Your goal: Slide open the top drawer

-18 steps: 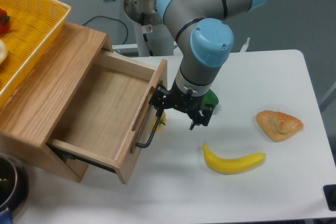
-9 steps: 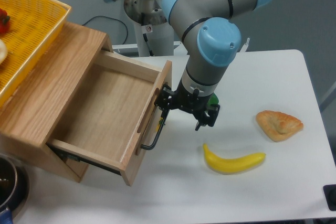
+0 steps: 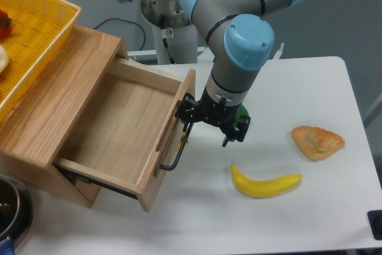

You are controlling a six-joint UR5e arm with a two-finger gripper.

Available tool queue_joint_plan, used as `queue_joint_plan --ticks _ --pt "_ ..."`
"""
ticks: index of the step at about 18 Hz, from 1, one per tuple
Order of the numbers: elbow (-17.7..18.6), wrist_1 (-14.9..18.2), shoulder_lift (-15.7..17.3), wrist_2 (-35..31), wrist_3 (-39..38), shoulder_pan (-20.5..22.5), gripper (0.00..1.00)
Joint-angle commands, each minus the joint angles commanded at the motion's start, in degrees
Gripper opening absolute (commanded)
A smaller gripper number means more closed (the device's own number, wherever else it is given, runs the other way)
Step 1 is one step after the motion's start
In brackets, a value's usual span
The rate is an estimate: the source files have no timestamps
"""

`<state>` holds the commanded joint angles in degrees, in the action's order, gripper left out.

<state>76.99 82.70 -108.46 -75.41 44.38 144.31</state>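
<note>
The top drawer of the light-oak cabinet stands pulled far out toward the table's middle, and its inside is bare wood. Its black bar handle runs along the front panel. My gripper hangs just right of the front panel, pointing down, open. Its left finger sits by the upper part of the handle; I cannot tell whether it touches it. The right finger hangs free over the table.
A yellow woven basket rests on the cabinet top. A banana and a pastry lie on the white table to the right. A green object shows behind the gripper. A metal pot sits at the bottom left.
Over the last second the drawer slid a little further out to the right with the gripper beside its handle. Over the last half second almost nothing moved.
</note>
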Motion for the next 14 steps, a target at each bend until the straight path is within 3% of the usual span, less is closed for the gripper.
queue_joint_plan --ticks 6,14 --pt "-1.6 -0.4 -0.1 0.1 0.4 1.8 1.00" --pt "-2.0 -0.5 -0.9 -0.6 7.9 5.9 1.00"
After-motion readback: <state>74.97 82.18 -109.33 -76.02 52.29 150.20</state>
